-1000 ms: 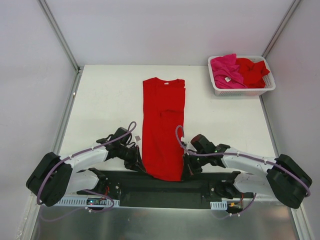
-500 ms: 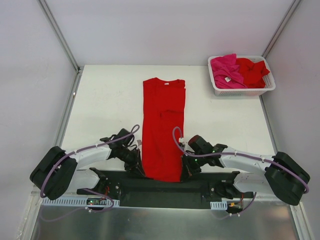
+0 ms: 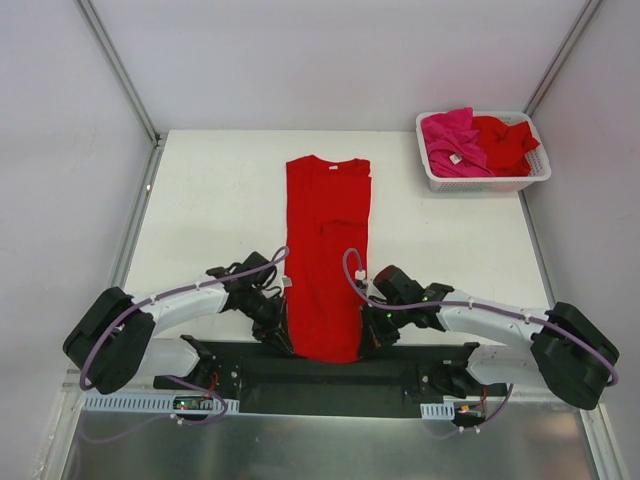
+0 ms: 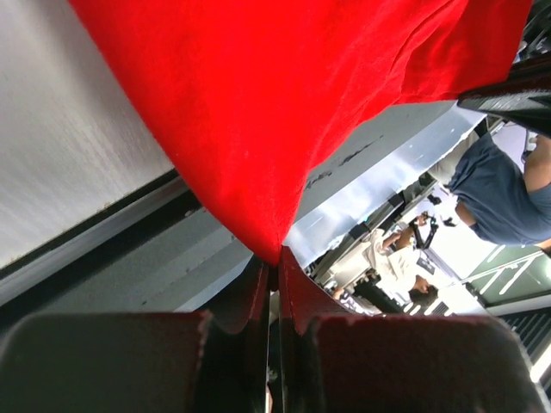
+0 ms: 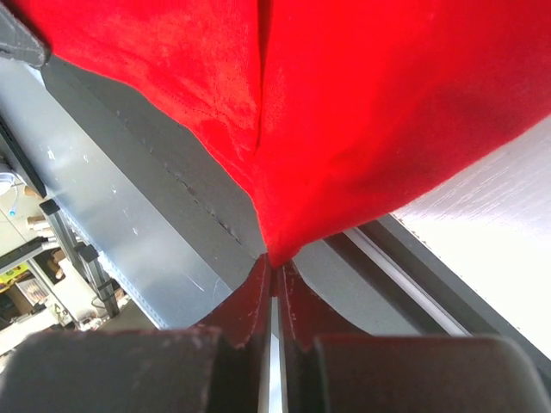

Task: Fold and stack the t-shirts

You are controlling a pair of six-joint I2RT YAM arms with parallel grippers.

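Red t-shirt (image 3: 326, 250) | L hand (image 4: 277, 267) + R hand (image 5: 275, 268) clenched on hem corners | top cam: grips obscured

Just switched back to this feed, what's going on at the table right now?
Both arms are working on the red t-shirt, which lies lengthwise on the table as a narrow strip, collar at the far end. The left hand is shut on its near left corner and the right hand on its near right corner. A magenta shirt and a second red shirt sit in the white basket.
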